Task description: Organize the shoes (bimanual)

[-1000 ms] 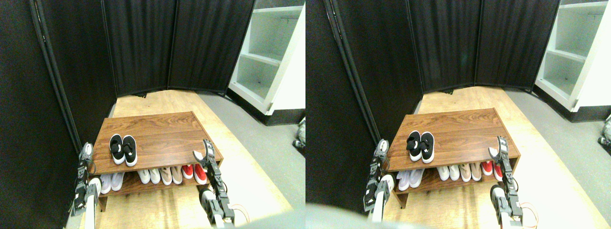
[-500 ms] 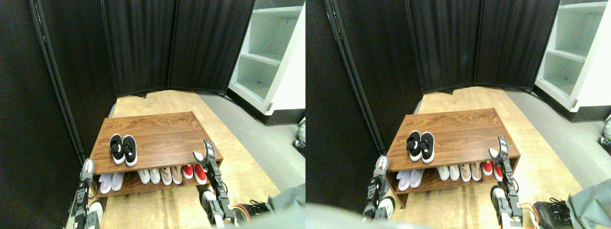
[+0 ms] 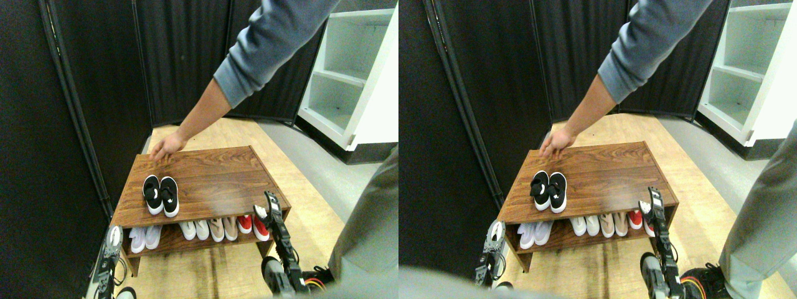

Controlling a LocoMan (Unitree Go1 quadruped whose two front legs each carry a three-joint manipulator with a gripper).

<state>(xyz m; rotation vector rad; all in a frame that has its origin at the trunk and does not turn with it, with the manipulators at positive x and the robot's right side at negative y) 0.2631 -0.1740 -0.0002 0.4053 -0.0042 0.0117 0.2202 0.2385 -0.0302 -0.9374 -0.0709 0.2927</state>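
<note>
The shoes, a black pair with white soles, stand side by side on the left part of the top board of a low wooden rack. My left gripper is low at the rack's front left corner, below the top board and apart from the shoes. My right gripper stands open at the rack's front right corner, level with the top board, with nothing between its fingers.
A person's hand rests on the rack's far left corner, the grey sleeve reaching in from the upper right. The person's leg stands close on the right. White, beige and red pairs fill the lower shelf.
A person has stepped in on the right and put a hand on the rack's far left corner. My left gripper has sunk lower. The right gripper and the black pair hold their places.
</note>
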